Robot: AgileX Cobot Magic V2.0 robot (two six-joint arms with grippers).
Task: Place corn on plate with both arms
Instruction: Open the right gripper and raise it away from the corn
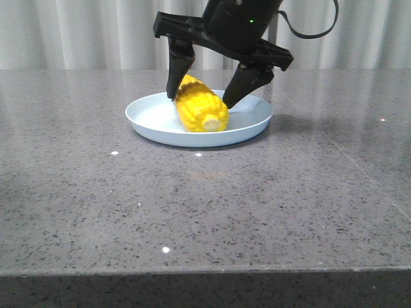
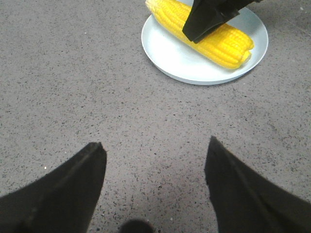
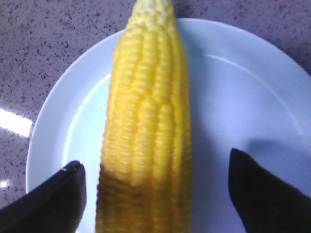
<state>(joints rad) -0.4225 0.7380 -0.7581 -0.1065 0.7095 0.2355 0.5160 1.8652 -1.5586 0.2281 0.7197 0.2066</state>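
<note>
The corn [image 1: 202, 106] is a bright yellow cob that lies on the pale blue plate [image 1: 154, 119], with its pale stub towards the front. My right gripper [image 1: 202, 99] hangs over the plate, open, with one finger on each side of the cob and gaps between them. In the right wrist view the corn [image 3: 146, 107] runs between the spread fingers of the gripper [image 3: 154, 162] over the plate [image 3: 243, 87]. My left gripper [image 2: 154, 144] is open and empty over bare table, well short of the plate [image 2: 170, 48] and corn [image 2: 228, 46]. It is out of the front view.
The grey speckled stone table [image 1: 205, 212] stretches around the plate, with its front edge close to the camera. White curtains [image 1: 77, 32] hang behind the table. One right finger [image 2: 209, 19] crosses over the corn in the left wrist view.
</note>
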